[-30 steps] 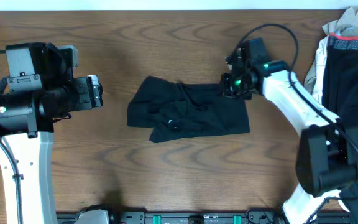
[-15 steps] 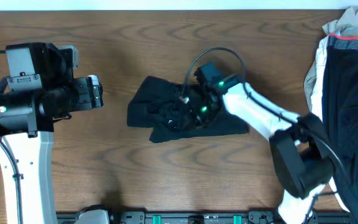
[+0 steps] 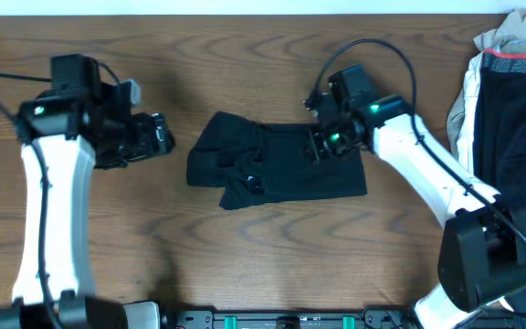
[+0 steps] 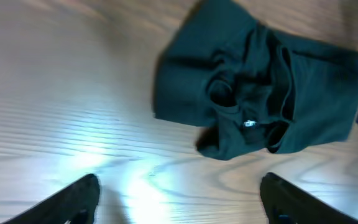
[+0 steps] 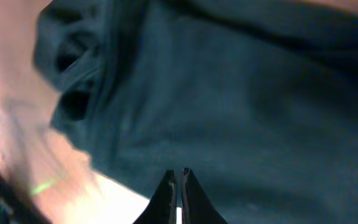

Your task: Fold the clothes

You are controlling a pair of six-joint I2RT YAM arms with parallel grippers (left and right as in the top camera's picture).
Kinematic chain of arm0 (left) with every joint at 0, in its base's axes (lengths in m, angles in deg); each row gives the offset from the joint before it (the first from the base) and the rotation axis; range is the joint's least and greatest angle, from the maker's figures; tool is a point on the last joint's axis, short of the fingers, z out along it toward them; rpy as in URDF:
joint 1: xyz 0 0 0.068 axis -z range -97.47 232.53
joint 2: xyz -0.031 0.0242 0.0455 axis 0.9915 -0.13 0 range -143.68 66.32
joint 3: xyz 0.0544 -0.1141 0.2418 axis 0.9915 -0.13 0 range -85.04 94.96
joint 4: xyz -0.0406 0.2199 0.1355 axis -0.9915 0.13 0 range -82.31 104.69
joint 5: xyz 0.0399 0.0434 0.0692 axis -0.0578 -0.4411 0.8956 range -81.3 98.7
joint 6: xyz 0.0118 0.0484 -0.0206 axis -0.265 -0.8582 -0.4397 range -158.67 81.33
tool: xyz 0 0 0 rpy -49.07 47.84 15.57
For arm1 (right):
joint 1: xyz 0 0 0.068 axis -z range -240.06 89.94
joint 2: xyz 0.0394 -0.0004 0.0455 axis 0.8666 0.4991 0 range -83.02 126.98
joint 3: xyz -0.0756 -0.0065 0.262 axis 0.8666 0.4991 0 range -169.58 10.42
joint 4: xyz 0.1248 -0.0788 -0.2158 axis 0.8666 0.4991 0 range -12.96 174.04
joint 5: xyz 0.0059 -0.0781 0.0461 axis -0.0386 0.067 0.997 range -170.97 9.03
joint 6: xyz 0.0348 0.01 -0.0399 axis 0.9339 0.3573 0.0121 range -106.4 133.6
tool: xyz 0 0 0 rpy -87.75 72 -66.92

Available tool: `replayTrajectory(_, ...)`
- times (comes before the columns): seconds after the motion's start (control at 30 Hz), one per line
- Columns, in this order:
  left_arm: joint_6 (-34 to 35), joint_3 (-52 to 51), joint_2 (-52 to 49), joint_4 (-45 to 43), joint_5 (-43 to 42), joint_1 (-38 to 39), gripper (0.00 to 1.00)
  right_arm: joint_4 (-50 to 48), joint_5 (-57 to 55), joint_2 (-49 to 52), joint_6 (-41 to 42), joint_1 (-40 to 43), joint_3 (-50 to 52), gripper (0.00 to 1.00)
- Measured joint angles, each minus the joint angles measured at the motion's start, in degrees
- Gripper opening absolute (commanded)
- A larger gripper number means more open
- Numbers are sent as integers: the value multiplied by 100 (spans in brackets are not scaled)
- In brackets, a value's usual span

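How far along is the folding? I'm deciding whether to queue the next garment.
Done: the black T-shirt lies in a rumpled, partly folded bundle. In hand: the right gripper, shut, is over its right end; the left gripper is open, clear of it. Left: neater final folds.

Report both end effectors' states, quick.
Left end effector: open, empty, above the table beside the black T-shirt.
Right end effector: shut, over the T-shirt; no cloth visibly pinched.

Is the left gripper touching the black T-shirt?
Apart. The left wrist view shows bare table between the left gripper and the T-shirt.
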Motion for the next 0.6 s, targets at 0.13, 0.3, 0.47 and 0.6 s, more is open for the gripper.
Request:
replayTrajectory(0.13,280,-398,-660,-424,-323,87,89,146,-61,0,79,295,0,2)
replayTrajectory(0.3,428,-745,-1547,-1121,-750,297,89,361,-98,0,83,549,0,1)
replayTrajectory(0.47,459,-769,-2205,-1606,-894,535,94,529,-118,0,76,680,0,1)
replayTrajectory(0.6,487,-769,-2573,-1897,-931,734,94,625,-120,0,72,710,0,1)
